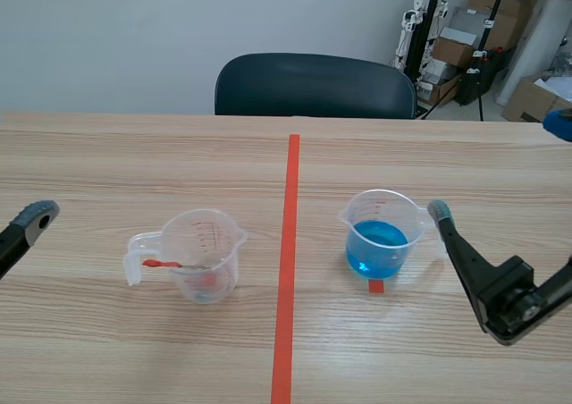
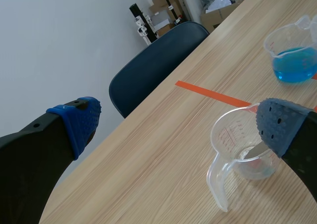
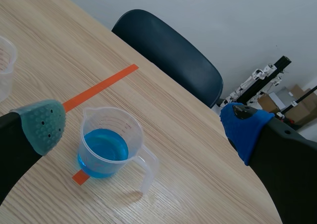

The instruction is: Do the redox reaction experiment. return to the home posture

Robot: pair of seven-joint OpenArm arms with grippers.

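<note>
Two cups on the worktop (image 1: pixel 107 154), one on each side of the long orange-red tape line down the middle. Right of the line is the cup of blue liquid (image 1: pixel 380 243). It stands upright on a small tape mark, roughly half full, with its handle turned toward the right arm. Left of the line is the clear measuring cup (image 1: pixel 207 256), also upright, handle pointing away from the tape line. A thin stirrer (image 1: pixel 165 264) leans in it, red end poking out over the rim above the handle. There's a reddish bit at the bottom of that cup (can't tell what it is).

The right claw (image 3: pixel 143 125) is spread wide and gripping nothing. From its wrist camera the blue cup sits ahead of it, in the gap between the two fingers and clear of both. In the scene view its grey-green pad is just beside the cup's handle.

The left claw (image 2: pixel 179 125) is spread wide too, nothing in it. It sits high above the left edge of the worktop, well apart from the clear cup.

Behind the worktop there's a dark chair (image 1: pixel 313 84), plus some cardboard boxes (image 1: pixel 465 37) in the far corner.
</note>
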